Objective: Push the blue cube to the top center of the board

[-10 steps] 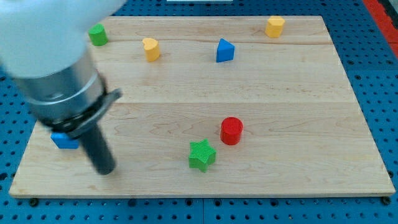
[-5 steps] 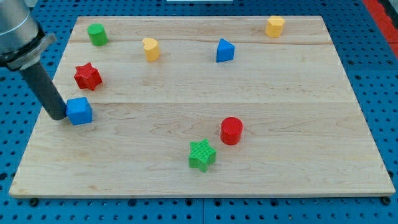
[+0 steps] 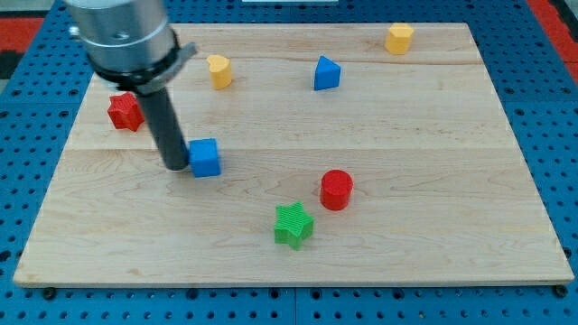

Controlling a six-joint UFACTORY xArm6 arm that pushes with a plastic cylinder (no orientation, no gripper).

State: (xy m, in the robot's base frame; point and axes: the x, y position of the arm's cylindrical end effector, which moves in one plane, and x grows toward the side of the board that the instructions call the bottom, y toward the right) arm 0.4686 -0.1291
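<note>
The blue cube [image 3: 205, 157] sits on the wooden board [image 3: 406, 181], left of the middle. My tip [image 3: 174, 166] rests on the board right against the cube's left side. The rod rises from the tip up to the arm's grey body at the view's top left.
A red star [image 3: 124, 111] lies left of the rod. A yellow block [image 3: 219, 69], a blue triangular block [image 3: 326, 73] and a yellow hexagonal block [image 3: 399, 38] lie along the top. A red cylinder [image 3: 336, 190] and a green star [image 3: 293, 225] lie lower middle.
My tip has moved right, and the blue cube has slid right with it, from near the board's left edge. The arm now hides the green block at the top left.
</note>
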